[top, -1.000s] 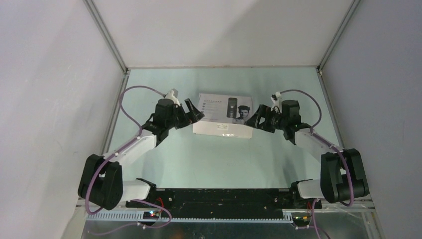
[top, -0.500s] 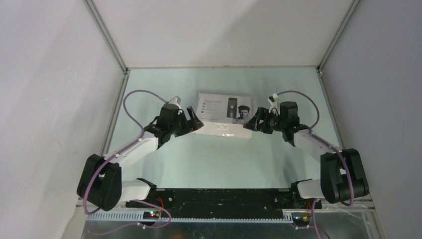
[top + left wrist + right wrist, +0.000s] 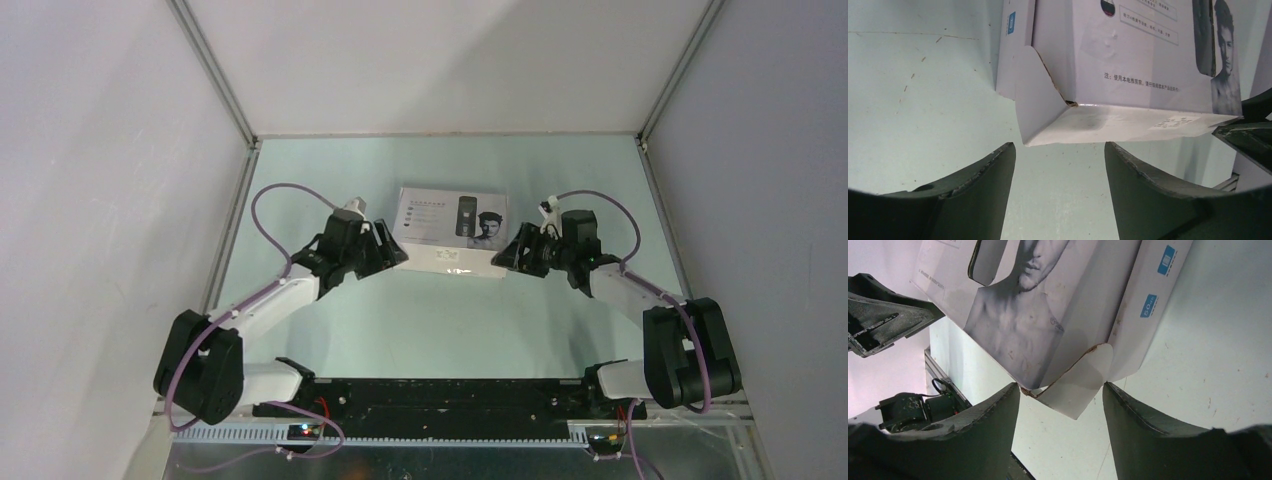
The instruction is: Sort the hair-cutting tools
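On your left, the left gripper (image 3: 394, 250) sits low over the table (image 3: 440, 310), right at the near left corner of the box (image 3: 450, 222). Its jaws are spread. In its wrist view that corner points into the gap between them. The left flap (image 3: 1035, 100), a cardboard tab folded off the end of the box, stands just ahead of the jaw on that view's left. Neither jaw visibly presses on the cardboard. In the middle, the white box lies flat on the pale green table with its long side running across in front of you. Its printed face is up, showing a picture of a clipper and a man's face. You cannot tell where the tools are, since none of them shows in any view. On your right, the right gripper (image 3: 503, 256) mirrors the left one at the near right corner of the box. Its jaws also stand apart. The right flap (image 3: 1078, 385), torn brown along its fold, reaches down between the tips. Its edges run so close to both jaws that you cannot tell whether they touch it.
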